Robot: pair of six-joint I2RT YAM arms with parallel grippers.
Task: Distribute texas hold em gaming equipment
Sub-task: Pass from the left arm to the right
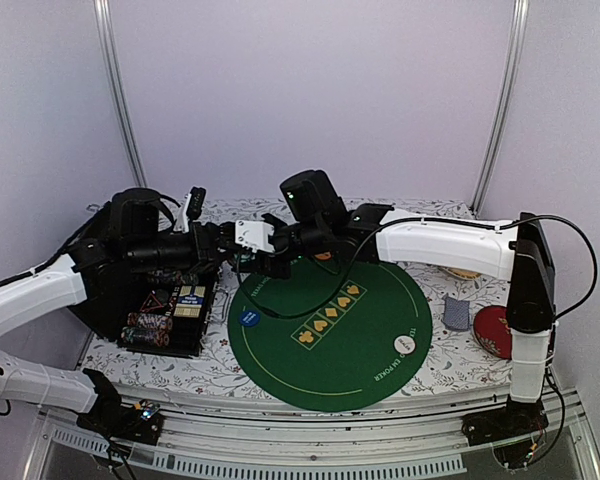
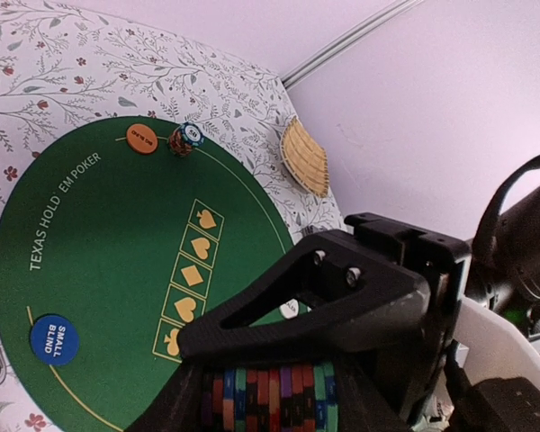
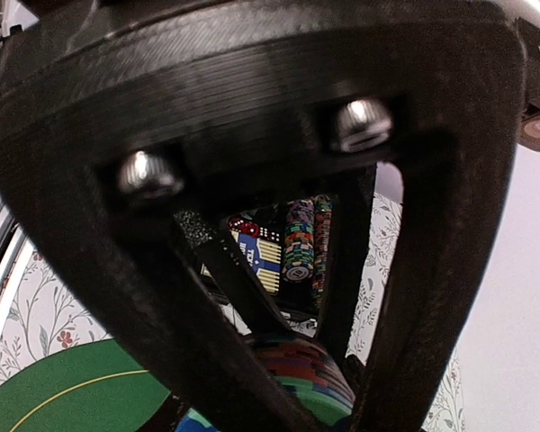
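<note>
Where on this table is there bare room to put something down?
The near half of the green mat, between the blue disc and white disc, is bare. Crowded: its far left rim, where the left gripper and right gripper meet.

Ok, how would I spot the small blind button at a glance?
Find the big green felt mat. Near its left edge lies the blue disc. It alone is blue, lettered SMALL BLIND; its neighbours are a white disc and an orange disc.

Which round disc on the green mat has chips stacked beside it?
The orange disc; a small chip stack stands beside it. The blue disc and white disc have none nearby.
</note>
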